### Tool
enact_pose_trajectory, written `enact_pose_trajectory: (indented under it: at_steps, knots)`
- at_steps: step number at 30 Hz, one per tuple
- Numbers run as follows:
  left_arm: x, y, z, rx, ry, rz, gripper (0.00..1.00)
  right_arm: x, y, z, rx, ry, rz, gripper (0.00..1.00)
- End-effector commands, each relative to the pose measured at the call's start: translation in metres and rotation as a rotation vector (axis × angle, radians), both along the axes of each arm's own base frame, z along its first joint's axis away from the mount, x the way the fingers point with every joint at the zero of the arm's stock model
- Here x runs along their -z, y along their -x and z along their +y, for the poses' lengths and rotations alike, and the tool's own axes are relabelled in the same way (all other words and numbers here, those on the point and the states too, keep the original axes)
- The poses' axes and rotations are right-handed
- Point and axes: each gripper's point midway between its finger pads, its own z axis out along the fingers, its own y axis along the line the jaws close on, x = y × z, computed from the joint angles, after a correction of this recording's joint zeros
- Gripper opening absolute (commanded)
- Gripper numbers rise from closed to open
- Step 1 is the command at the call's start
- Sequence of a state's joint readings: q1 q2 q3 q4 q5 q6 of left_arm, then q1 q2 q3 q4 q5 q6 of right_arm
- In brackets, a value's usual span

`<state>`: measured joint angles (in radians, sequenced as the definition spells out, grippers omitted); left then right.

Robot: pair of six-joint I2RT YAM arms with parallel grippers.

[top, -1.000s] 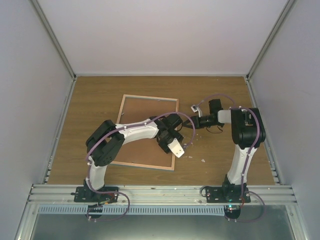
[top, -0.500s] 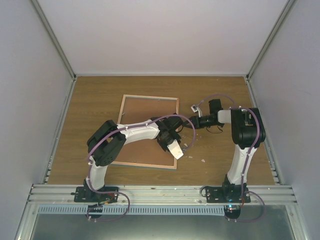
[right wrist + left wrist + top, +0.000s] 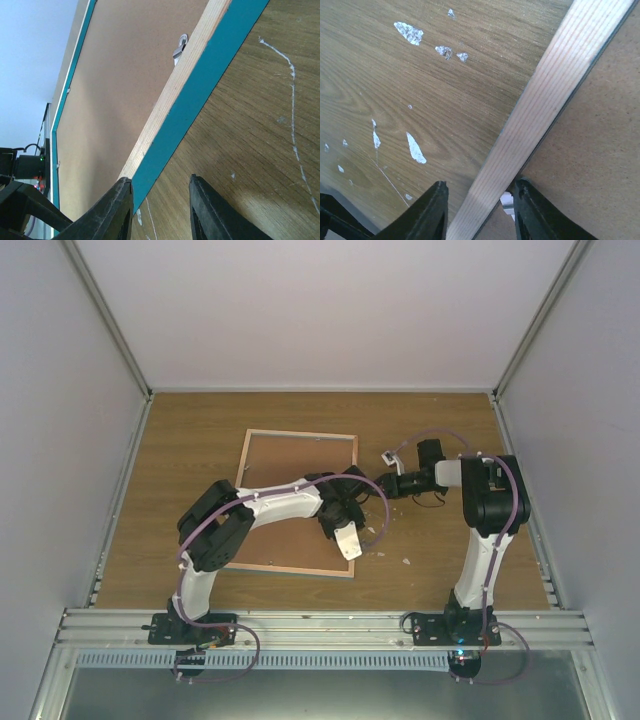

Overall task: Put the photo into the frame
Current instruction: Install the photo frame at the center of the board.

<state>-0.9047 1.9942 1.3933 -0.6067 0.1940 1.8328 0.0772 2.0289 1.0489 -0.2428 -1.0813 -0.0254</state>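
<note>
The frame (image 3: 280, 465) lies back-up on the wooden table, its brown board showing inside a light wood edge. My left gripper (image 3: 348, 540) hangs over its right rail near the front corner. In the left wrist view the jaws (image 3: 480, 187) stand open astride the wooden rail (image 3: 545, 85), the right finger (image 3: 530, 215) against its inner side and the left finger apart from it. My right gripper (image 3: 387, 485) sits just outside the frame's right edge. It is open (image 3: 160, 180), with only table between the fingers and its left finger (image 3: 115, 210) beside the teal edge (image 3: 200, 95). The photo is hidden.
White chips and scratches (image 3: 410, 32) mark the table right of the frame (image 3: 405, 562). A small metal tab (image 3: 179, 46) sits on the frame's back by the rail. Enclosure walls stand on three sides, and an aluminium rail (image 3: 320, 620) runs along the near edge.
My left gripper has turned a little, over the frame's right rail. The right arm has stayed put, and the frame's front end has shifted slightly to the right.
</note>
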Motion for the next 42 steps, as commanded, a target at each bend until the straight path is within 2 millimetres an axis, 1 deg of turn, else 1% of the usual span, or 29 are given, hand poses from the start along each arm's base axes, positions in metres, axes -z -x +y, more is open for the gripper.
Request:
enact_pose_trajectory:
  at_steps: [1,4,6,7,8,10,12,14,16,18,20,22,24,25,28,29,30,34,39,42]
  knots:
    - [0.022,0.0,0.01,0.071,-0.095,-0.016,0.36,-0.002,-0.003,-0.002,0.0,-0.019,-0.004,0.33]
    - [0.02,-0.003,0.009,0.074,-0.1,-0.018,0.28,-0.002,-0.003,-0.002,0.0,-0.022,-0.004,0.32]
    - [0.017,-0.005,0.007,0.077,-0.096,-0.027,0.27,-0.003,-0.002,-0.001,-0.002,-0.025,-0.002,0.32]
    - [0.015,-0.006,0.005,0.076,-0.088,-0.032,0.3,-0.003,-0.003,-0.002,-0.002,-0.026,-0.004,0.32]
    - [0.011,-0.007,0.002,0.072,-0.072,-0.038,0.36,-0.003,-0.003,-0.002,-0.002,-0.024,-0.004,0.32]
    - [-0.001,-0.014,-0.007,0.039,-0.029,-0.053,0.52,-0.004,-0.003,-0.001,-0.003,-0.024,-0.008,0.32]
    - [-0.018,-0.024,-0.014,0.0,0.003,-0.073,0.6,-0.006,-0.004,-0.002,-0.002,-0.024,-0.019,0.32]
    - [-0.036,-0.031,-0.014,-0.049,0.024,-0.066,0.61,-0.01,-0.006,-0.002,0.002,-0.023,-0.034,0.33]
    - [-0.053,-0.034,-0.008,-0.102,0.045,-0.042,0.61,-0.017,-0.01,-0.006,0.015,-0.023,-0.057,0.34]
    - [-0.067,-0.036,0.002,-0.172,0.066,-0.013,0.62,-0.027,-0.016,-0.012,0.038,-0.022,-0.091,0.35]
    - [-0.075,-0.035,0.013,-0.272,0.082,0.021,0.62,-0.04,-0.026,-0.021,0.067,-0.018,-0.142,0.38]
    - [-0.079,-0.023,0.023,-0.382,0.097,0.087,0.61,-0.055,-0.038,-0.039,0.119,-0.007,-0.193,0.42]
    - [-0.08,-0.005,0.029,-0.497,0.123,0.179,0.61,-0.068,-0.045,-0.046,0.147,0.002,-0.231,0.46]
    - [-0.081,0.005,0.031,-0.555,0.129,0.234,0.6,-0.075,-0.048,-0.048,0.154,0.009,-0.252,0.52]
    - [-0.076,0.031,0.036,-0.719,0.132,0.371,0.6,-0.088,-0.053,-0.049,0.166,0.014,-0.286,0.62]
    - [-0.068,0.039,0.039,-0.753,0.118,0.399,0.59,-0.091,-0.052,-0.05,0.171,0.015,-0.291,0.66]
    - [-0.064,0.046,0.04,-0.781,0.113,0.422,0.58,-0.093,-0.052,-0.05,0.175,0.017,-0.292,0.68]
    - [-0.048,0.071,0.045,-0.82,0.095,0.462,0.56,-0.096,-0.044,-0.05,0.181,0.021,-0.281,0.7]
    - [-0.034,0.102,0.046,-0.838,0.059,0.55,0.53,-0.09,-0.036,-0.052,0.196,0.034,-0.258,0.71]
    - [-0.025,0.112,0.045,-0.864,0.057,0.566,0.53,-0.085,-0.033,-0.051,0.198,0.03,-0.235,0.71]
